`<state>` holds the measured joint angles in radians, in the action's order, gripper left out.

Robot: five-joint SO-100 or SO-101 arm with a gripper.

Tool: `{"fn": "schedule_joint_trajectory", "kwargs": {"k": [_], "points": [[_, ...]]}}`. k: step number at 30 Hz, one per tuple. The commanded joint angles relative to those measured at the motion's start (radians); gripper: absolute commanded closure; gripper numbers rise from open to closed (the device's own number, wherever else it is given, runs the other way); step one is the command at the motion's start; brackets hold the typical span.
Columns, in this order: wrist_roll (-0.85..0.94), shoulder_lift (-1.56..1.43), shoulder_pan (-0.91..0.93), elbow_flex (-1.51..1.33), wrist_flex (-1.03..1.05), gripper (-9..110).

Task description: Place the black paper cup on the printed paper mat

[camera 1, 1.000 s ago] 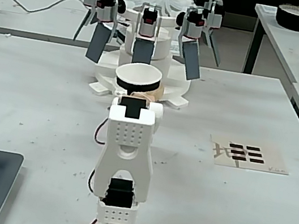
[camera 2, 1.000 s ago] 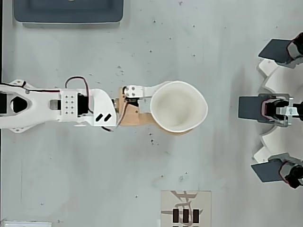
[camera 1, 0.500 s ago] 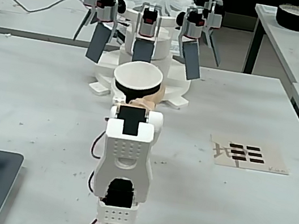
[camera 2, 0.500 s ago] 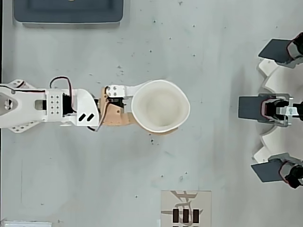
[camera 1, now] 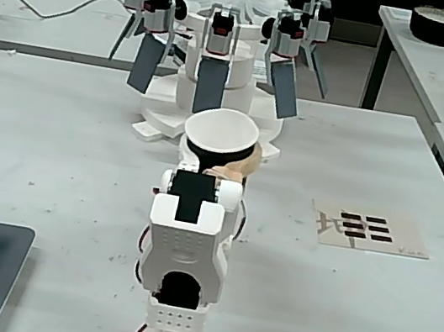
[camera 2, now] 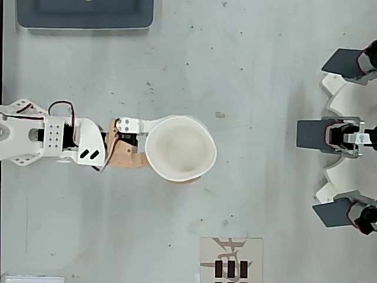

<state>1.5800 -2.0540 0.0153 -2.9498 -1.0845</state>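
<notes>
— What is the gripper [camera 2: 177,154] doing?
— It is clasping the cup [camera 2: 180,147] from both sides, and the cup is sitting upright, mouth up, near the middle of the table [camera 2: 247,71].
— And the mat [camera 2: 231,259]?
— In the overhead view it is lying flat at the table's bottom edge, well apart from the cup. A tray [camera 2: 85,14] is lying at the top-left corner.

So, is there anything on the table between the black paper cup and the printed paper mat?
No. In the overhead view, only bare table lies between the black paper cup, held by the gripper, and the printed paper mat.
</notes>
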Motion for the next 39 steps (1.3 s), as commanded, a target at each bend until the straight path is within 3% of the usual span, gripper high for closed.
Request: {"fn": "schedule_joint_trajectory", "kwargs": {"k": [1, 17, 39], "points": [[0.005, -0.032, 0.054, 0.003, -0.017, 91], [-0.025, 0.15, 0.322, 0.146, 0.008, 91], [-0.043, 0.592, 0.428, 0.643, 0.017, 92]]}}
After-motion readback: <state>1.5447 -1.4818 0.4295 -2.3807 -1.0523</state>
